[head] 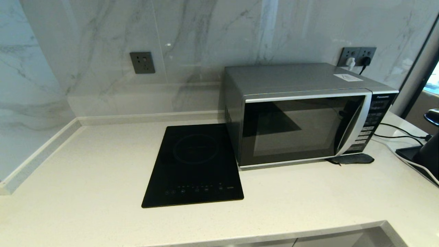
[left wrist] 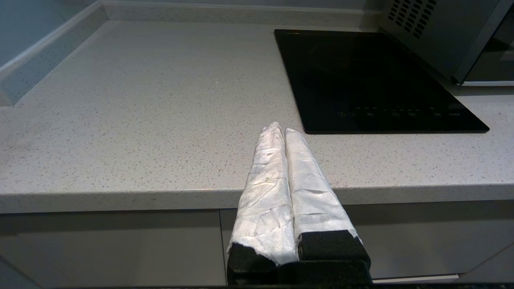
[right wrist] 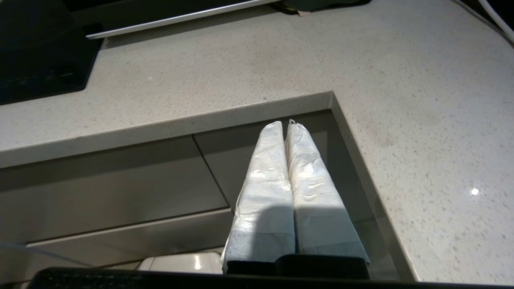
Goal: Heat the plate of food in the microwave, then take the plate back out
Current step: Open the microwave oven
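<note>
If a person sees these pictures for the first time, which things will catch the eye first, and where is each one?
The silver-grey microwave stands out first, at the back right of the pale countertop, its dark glass door closed. Directly to its left, the flat black induction hob lies set in the counter. No plate of food shows in any view, and both white-wrapped grippers, the left gripper and the right gripper, are shut and empty near the counter's front edge.

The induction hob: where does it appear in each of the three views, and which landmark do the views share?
Head view: the induction hob lies mid-picture, set in the countertop, left of the microwave.
Left wrist view: upper right, beyond the shut left gripper.
Right wrist view: only a corner, upper left.
Shared landmark: the microwave's silver bottom edge beside the hob.
</note>
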Robot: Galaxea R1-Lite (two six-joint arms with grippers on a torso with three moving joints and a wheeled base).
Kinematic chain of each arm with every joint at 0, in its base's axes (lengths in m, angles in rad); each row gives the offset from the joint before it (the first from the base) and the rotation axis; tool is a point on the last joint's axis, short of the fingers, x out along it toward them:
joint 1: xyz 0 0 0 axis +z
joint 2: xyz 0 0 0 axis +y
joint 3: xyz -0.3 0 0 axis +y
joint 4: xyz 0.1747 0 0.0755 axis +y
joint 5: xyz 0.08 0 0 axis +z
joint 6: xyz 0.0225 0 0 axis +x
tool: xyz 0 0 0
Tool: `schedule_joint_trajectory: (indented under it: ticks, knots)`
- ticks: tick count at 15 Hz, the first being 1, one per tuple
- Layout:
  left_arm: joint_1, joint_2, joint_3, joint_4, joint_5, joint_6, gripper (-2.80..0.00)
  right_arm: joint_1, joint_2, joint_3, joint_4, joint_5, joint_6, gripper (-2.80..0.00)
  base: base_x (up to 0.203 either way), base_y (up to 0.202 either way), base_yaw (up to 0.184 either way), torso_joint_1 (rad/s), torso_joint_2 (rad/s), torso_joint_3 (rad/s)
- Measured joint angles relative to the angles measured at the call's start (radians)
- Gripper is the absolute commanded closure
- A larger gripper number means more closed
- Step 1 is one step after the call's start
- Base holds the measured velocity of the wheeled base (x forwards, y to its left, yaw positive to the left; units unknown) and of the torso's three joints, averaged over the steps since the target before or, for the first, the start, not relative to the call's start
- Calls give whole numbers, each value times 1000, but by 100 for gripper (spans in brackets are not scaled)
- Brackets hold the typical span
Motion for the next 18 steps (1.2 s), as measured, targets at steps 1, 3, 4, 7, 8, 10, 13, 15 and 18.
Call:
schedule_joint_trajectory:
  ticks: [1, 3, 4, 7, 8, 10, 13, 15, 18]
  knots:
    - [0, 0, 0, 0, 0, 0, 0, 0, -12, 60, -72, -6, -12, 0, 0, 0, 0, 0, 0, 0]
    - [0, 0, 0, 0, 0, 0, 0, 1, -29, 160, -191, -8, -40, 0, 0, 0, 0, 0, 0, 0]
    - [0, 0, 0, 0, 0, 0, 0, 1, -33, 186, -222, -2, -45, 0, 0, 0, 0, 0, 0, 0]
    - [0, 0, 0, 0, 0, 0, 0, 1, -37, 221, -261, 11, -64, 0, 0, 0, 0, 0, 0, 0]
    - [0, 0, 0, 0, 0, 0, 0, 1, -38, 225, -269, 11, -65, 0, 0, 0, 0, 0, 0, 0]
    - [0, 0, 0, 0, 0, 0, 0, 1, -38, 238, -301, 11, -61, 0, 0, 0, 0, 0, 0, 0]
    - [0, 0, 0, 0, 0, 0, 0, 1, -39, 279, -425, 8, -16, 0, 0, 0, 0, 0, 0, 0]
    - [0, 0, 0, 0, 0, 0, 0, 1, -39, 290, -444, 8, -14, 0, 0, 0, 0, 0, 0, 0]
    - [0, 0, 0, 0, 0, 0, 0, 1, -39, 293, -445, 8, -14, 0, 0, 0, 0, 0, 0, 0]
